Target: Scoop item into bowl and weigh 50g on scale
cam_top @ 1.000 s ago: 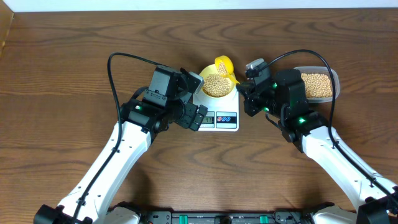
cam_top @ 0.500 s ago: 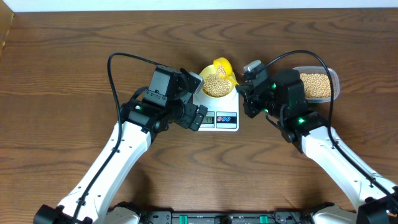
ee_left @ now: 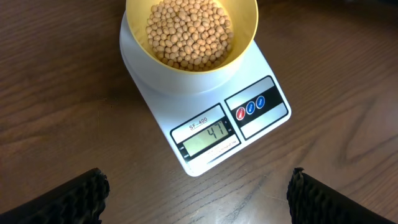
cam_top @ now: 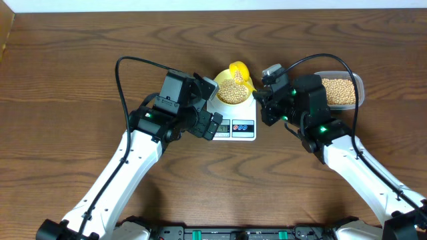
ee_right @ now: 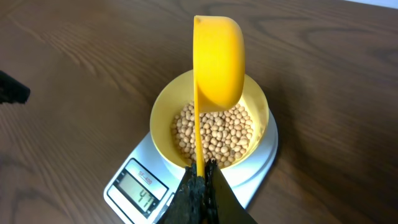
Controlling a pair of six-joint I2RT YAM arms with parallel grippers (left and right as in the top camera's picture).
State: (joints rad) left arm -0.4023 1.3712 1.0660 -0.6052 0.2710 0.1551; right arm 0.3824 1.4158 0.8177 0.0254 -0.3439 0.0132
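- Tabletop (cam_top: 67, 100): dark wood grain, carrying everything you see listed here.
- Scale (cam_top: 248, 135): white, mid-tabletop, with its display and buttons on the near side.
- Bowl (cam_top: 221, 81): pale yellow, on the scale's platform, holding beans (cam_top: 232, 92).
- Scoop (cam_top: 239, 69): bright yellow, tipped over the bowl's far rim.
- Tub (cam_top: 360, 85): clear, at your right, with more beans inside and partly hidden by the right arm.
- Left hand (cam_top: 215, 125): just beside the scale's left edge.
- Right hand (cam_top: 260, 97): just beside the scale's right edge, pointing toward the scoop.
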